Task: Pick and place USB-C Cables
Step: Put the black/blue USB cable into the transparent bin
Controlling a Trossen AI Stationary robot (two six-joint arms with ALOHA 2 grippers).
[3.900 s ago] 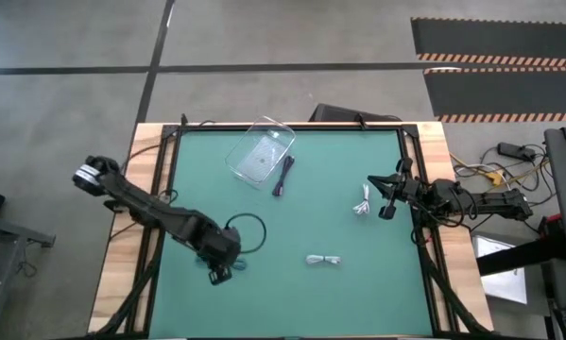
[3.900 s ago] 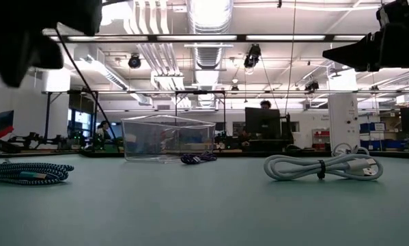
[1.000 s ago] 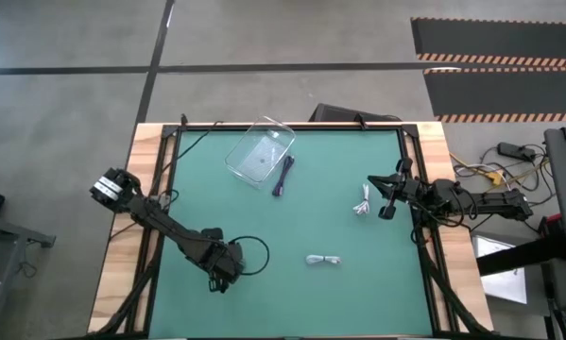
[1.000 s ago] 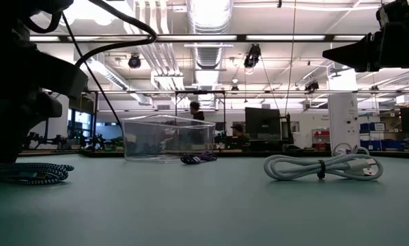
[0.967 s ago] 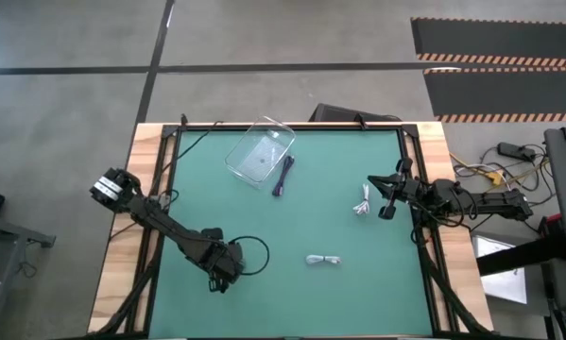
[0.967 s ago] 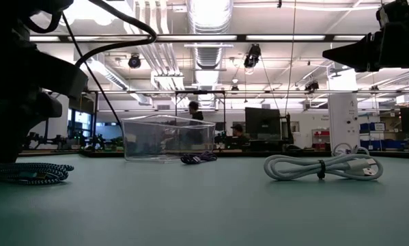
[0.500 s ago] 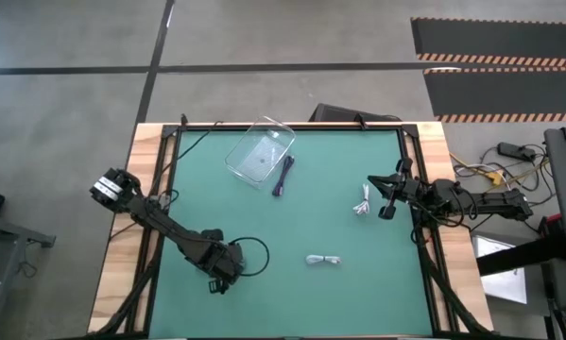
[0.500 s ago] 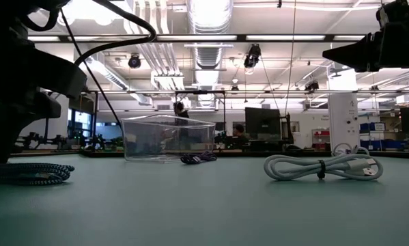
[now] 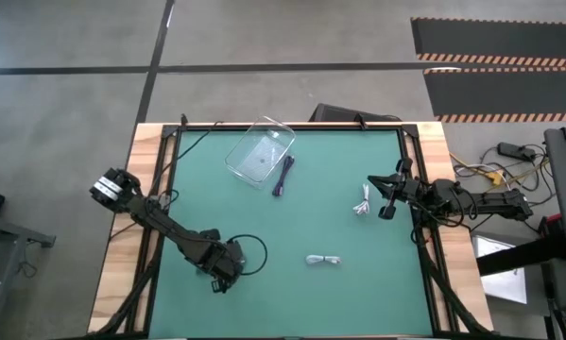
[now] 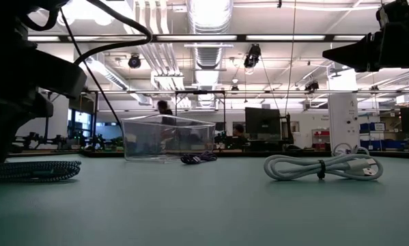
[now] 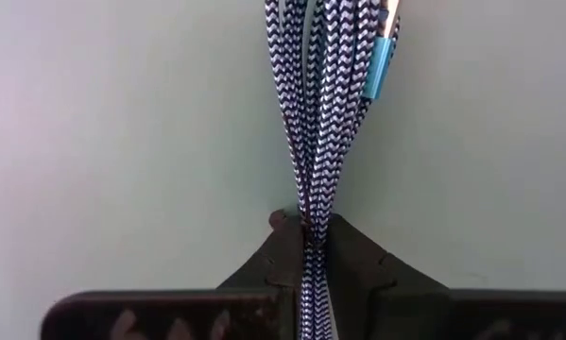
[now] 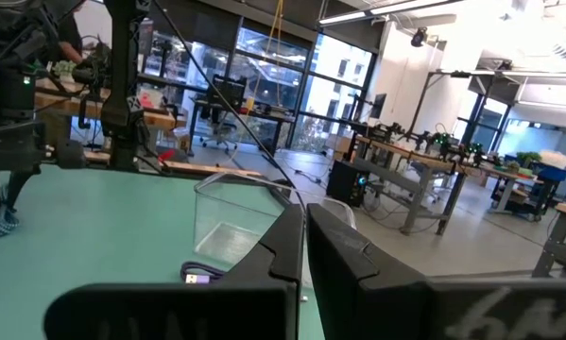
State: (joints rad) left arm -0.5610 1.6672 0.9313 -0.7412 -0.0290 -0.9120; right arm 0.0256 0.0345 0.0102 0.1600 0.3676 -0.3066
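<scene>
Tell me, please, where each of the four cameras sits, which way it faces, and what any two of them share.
High view: above the table, looking straight down; both arms show, the left gripper at the near-left, the right gripper at the right edge.
Low view: at table-top height, looking level into the room; the white cable lies in front.
Left wrist view: on the left arm, facing the mat; its fingers clamp the blue-and-white braided cable.
Right wrist view: on the right arm, looking across the table; its fingers are together.
Shared: the low and right wrist views both show the clear box.
</scene>
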